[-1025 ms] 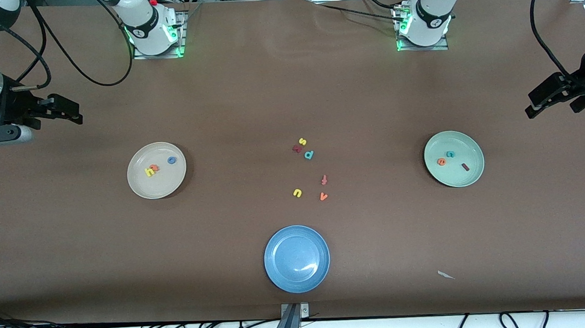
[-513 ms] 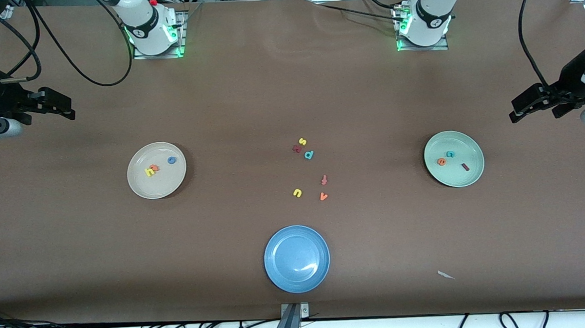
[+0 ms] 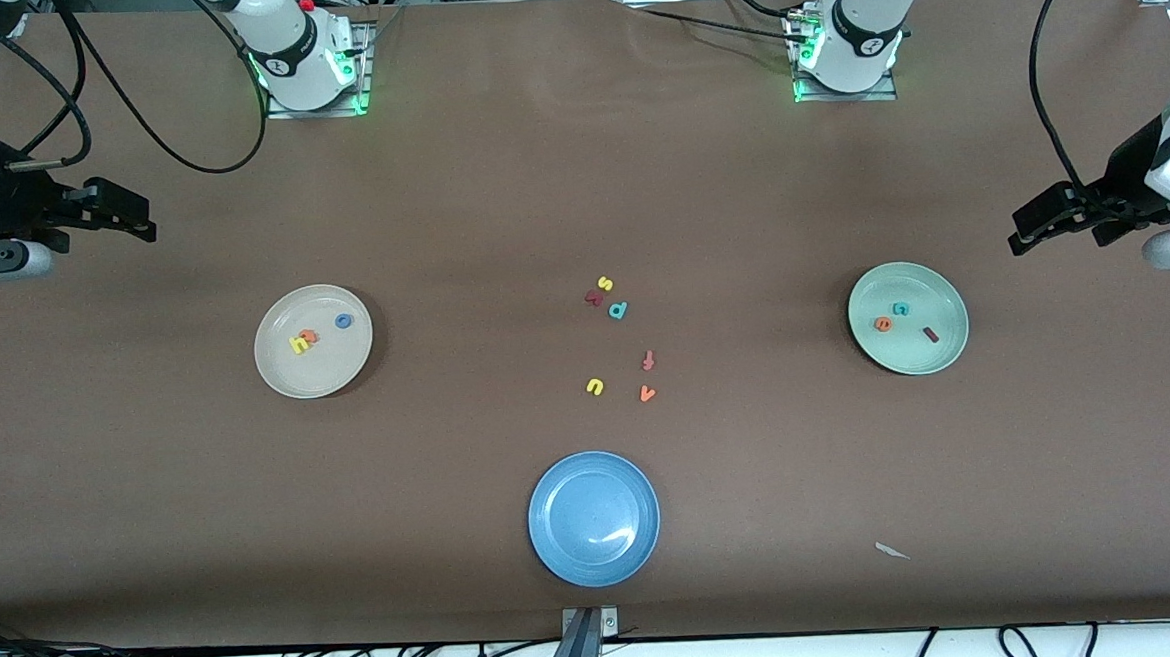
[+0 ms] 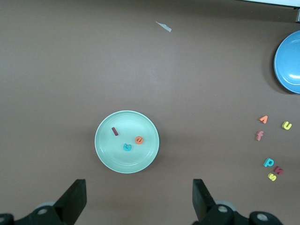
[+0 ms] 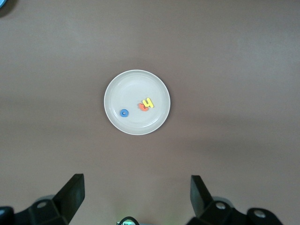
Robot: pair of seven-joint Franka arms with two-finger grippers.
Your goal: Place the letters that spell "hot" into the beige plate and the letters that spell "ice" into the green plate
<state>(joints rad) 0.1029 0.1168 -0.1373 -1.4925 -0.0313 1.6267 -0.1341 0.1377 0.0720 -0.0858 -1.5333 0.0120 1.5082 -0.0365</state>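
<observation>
The front view shows the whole table: the beige plate (image 3: 312,341) toward the right arm's end, the green plate (image 3: 907,318) toward the left arm's end, and the blue plate (image 3: 593,517) nearest the camera. Between the beige and green plates lie spare letters (image 3: 619,339), small and hard to read. The right wrist view looks straight down on the beige plate and shows the yellow h (image 5: 148,102) touching the orange t (image 5: 142,107), with the blue o (image 5: 123,112) a little apart. The left wrist view shows the green plate holding the dark red i (image 4: 115,131), the teal c (image 4: 127,147) and the orange e (image 4: 139,139). The right gripper (image 3: 118,215) and left gripper (image 3: 1045,218) hang over bare table near the edges, each with fingers spread wide and holding nothing. Both arms are partly cut off at the front view's sides.
</observation>
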